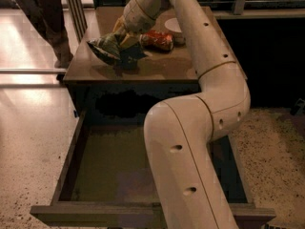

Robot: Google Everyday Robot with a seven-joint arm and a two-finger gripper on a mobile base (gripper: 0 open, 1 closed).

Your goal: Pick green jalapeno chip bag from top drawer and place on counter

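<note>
One claw (125, 46) releases the green jalapeno chip bag (105, 49) over the counter (167, 67).

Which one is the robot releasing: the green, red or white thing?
The green chip bag, over the counter. The gripper is releasing it; the red can and white bowl sit free behind it.

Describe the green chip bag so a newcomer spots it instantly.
Find the counter above the open top drawer. Near its front left, at the gripper, is the green jalapeno chip bag: crinkly and olive with pale patches, unlike the red can beside it.
</note>
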